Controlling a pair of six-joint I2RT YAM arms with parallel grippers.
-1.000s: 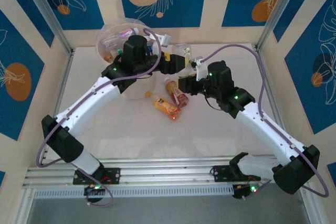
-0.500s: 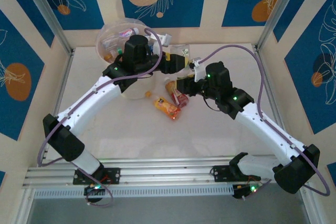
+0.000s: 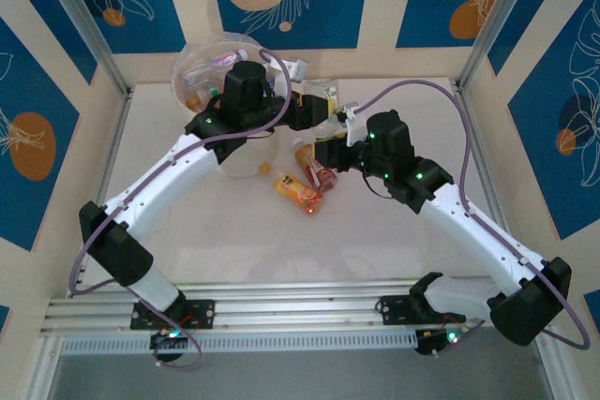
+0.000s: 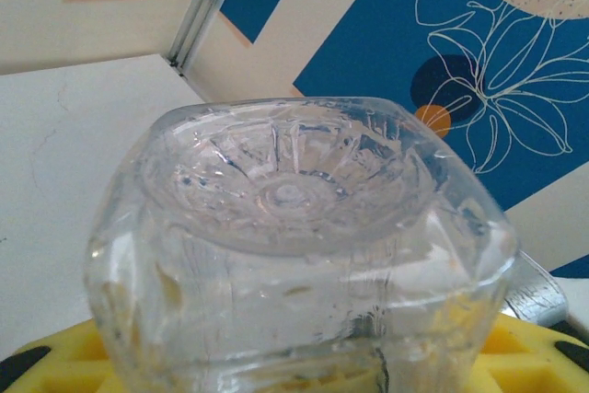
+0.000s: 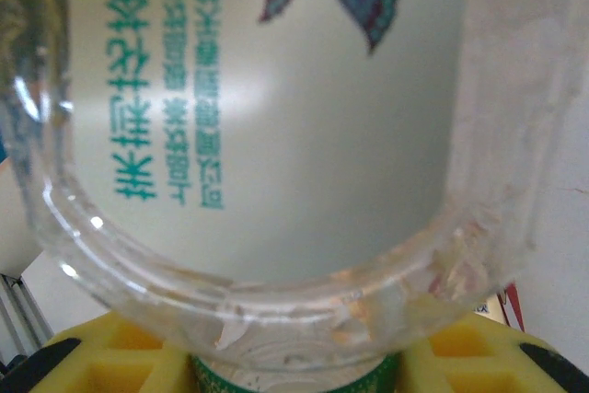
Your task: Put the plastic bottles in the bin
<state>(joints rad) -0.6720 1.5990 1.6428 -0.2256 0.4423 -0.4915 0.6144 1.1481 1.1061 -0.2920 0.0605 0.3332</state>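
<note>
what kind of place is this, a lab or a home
Probably a robot test cell, not a home: two robot arms bolted to a metal rail, aluminium frame posts holding printed wall panels, and plastic bottles lying on a bare white table.

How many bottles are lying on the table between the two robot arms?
2. An orange bottle lies nearer the arm bases, and a red bottle lies right behind it. More could be hidden under the arms.
</note>
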